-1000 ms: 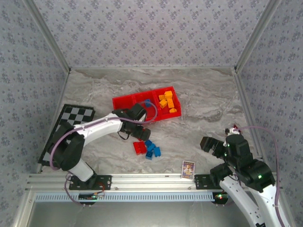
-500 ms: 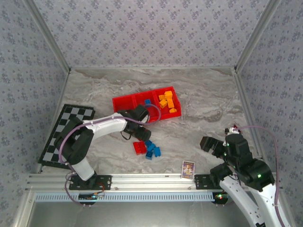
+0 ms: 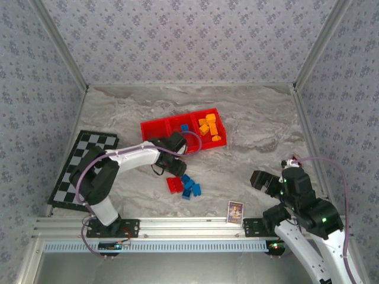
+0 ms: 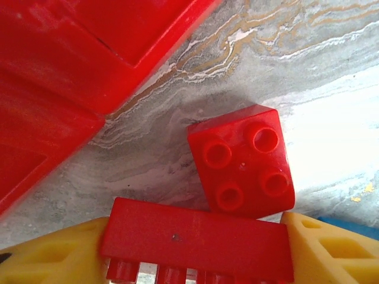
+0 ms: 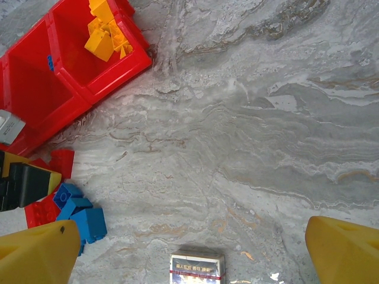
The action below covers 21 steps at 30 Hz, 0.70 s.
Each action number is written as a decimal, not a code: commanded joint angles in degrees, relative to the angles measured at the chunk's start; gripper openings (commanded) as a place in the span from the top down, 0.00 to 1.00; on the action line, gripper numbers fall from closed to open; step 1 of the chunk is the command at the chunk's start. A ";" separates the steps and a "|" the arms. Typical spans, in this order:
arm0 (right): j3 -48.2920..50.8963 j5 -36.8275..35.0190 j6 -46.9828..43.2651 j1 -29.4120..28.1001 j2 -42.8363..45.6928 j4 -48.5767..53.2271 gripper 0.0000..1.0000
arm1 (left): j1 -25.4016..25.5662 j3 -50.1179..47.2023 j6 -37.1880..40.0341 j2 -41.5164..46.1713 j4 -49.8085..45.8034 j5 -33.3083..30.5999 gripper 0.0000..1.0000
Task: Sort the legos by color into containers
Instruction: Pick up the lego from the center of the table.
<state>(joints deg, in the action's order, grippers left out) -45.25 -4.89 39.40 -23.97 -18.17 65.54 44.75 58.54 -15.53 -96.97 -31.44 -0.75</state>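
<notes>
Presently at pickup step, red bricks. Arm has left tool (image 3: 179, 167) low over the loose pile betw. tray (image 3: 153, 129) and near edge of desk (image 3: 260, 118). It's clenched end-to-end on flat red brick (image 4: 195, 236), w/ no gap seen at either finger (image 4: 47, 257). A square red brick (image 4: 243, 160), 4 studs up, lies on desk just beyond; touching held one or only beside it, can't tell. The blue bricks (image 3: 190, 188) sit just right of the reds, not yet sorted. Tray has orange-yellow bricks (image 3: 208, 127) in right compartment and one blue brick (image 3: 184, 127) in middle. Its left compartment is partly hidden by arm, nothing seen in it. Over by right edge, right tool (image 3: 259, 179) is released, fingers wide, nothing betw. them. Next, prob.: lift straight up w/o dragging square brick, carry short way to left compartment, clear the wall, let go.
</notes>
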 commanded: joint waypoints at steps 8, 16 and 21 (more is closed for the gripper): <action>-0.05 0.16 -0.48 0.38 -0.28 -0.41 0.00 | 1.17 -1.66 -2.55 7.16 -3.16 -4.58 0.52; 0.02 0.18 -0.37 0.43 -0.33 -0.63 0.00 | 1.07 -1.45 -6.18 20.86 -6.36 -11.67 0.52; 0.10 0.50 -0.56 0.63 -0.64 -0.94 0.00 | -3.95 1.70 -8.81 21.99 -9.96 -13.97 0.52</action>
<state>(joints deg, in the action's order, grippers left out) -45.25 -4.84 39.40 -23.79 -18.22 65.45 43.40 57.60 -21.82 -74.72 -37.71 -11.64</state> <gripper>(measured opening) 0.996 0.621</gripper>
